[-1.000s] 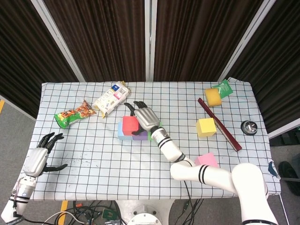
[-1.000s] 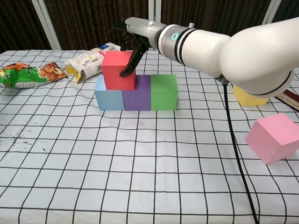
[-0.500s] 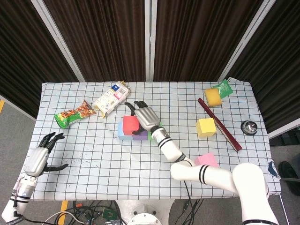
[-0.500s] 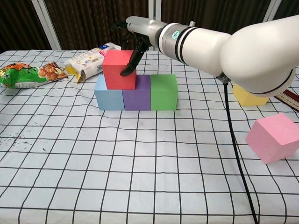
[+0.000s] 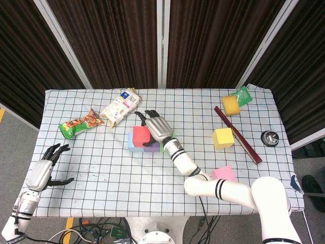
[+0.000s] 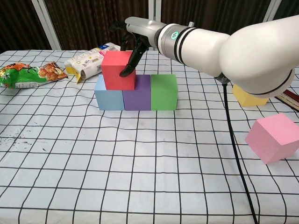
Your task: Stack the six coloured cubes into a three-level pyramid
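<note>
A blue cube (image 6: 108, 95), a purple cube (image 6: 136, 93) and a green cube (image 6: 164, 92) stand in a row, touching. A red cube (image 6: 118, 70) sits on top, across the blue and purple ones. My right hand (image 6: 133, 42) grips the red cube from behind and from its right side, thumb on the near right edge. From the head view this hand (image 5: 155, 126) covers part of the row beside the red cube (image 5: 140, 134). A yellow cube (image 5: 223, 137) and a pink cube (image 5: 224, 173) lie apart to the right. My left hand (image 5: 43, 170) hovers open near the table's front left edge.
A white packet (image 5: 119, 107) and a green-orange snack bag (image 5: 80, 123) lie behind and left of the row. A dark red stick (image 5: 237, 134), a yellow sponge (image 5: 230, 104) and a green packet (image 5: 244, 95) are at the back right. A small round black thing (image 5: 269, 138) sits at the right edge.
</note>
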Robot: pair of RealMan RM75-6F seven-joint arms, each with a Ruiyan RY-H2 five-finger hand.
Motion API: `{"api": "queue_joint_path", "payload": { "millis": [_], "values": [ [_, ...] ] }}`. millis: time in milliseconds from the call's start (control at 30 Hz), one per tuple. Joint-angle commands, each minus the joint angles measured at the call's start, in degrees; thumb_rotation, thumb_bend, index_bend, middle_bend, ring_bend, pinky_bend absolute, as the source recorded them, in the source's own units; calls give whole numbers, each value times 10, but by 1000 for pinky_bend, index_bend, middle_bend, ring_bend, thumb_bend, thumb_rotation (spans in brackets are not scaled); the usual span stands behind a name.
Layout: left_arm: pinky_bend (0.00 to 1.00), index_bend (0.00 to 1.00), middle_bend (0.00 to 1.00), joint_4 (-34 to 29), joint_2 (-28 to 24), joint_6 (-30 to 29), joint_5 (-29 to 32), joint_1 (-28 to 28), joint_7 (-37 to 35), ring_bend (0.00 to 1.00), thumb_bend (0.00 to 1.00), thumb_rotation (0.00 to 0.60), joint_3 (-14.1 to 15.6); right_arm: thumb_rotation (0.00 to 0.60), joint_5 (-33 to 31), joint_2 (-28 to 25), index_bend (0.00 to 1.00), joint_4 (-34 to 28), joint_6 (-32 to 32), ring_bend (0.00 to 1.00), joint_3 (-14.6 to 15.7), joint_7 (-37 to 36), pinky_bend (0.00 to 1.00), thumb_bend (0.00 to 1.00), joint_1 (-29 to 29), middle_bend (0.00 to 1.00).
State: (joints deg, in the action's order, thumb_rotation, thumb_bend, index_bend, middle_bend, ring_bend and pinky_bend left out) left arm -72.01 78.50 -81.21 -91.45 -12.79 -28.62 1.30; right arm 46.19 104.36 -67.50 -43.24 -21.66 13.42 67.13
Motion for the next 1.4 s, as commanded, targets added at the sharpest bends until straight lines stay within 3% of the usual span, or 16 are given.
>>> {"api": "queue_joint_path", "payload": {
  "millis": [33, 267, 467, 967, 1233, 1400],
  "values": [
    [30, 81, 175, 0, 0, 0, 0, 0, 0, 1, 0, 600, 0, 600, -1, 0, 0, 1, 0, 52, 0, 1, 0, 115, 0, 445],
    [30, 82, 175, 0, 0, 1, 0, 0, -2, 1, 0, 600, 0, 600, 0, -1, 0, 3, 7, 52, 2, -3, 0, 103, -1, 434],
    [30, 78, 174, 2, 1, 1, 1, 0, -4, 1, 0, 600, 0, 600, 14, -8, 0, 2, 21, 43, 4, -20, 0, 0, -3, 314],
    [29, 75, 171, -4, -2, 1, -1, -2, -3, 1, 0, 600, 1, 600, 27, -34, 0, -30, 21, 0, 5, -34, 0, 0, -12, 178],
    [30, 74, 171, -1, 0, 4, 6, -1, 7, 1, 0, 600, -2, 600, 74, -135, 0, -170, -50, 0, 10, -31, 0, 0, -69, 145],
    [30, 75, 171, -2, -1, 3, 12, 0, 13, 1, 0, 600, -7, 600, 99, -247, 0, -270, -50, 0, 47, -22, 0, 0, -119, 162]
  ]
}}
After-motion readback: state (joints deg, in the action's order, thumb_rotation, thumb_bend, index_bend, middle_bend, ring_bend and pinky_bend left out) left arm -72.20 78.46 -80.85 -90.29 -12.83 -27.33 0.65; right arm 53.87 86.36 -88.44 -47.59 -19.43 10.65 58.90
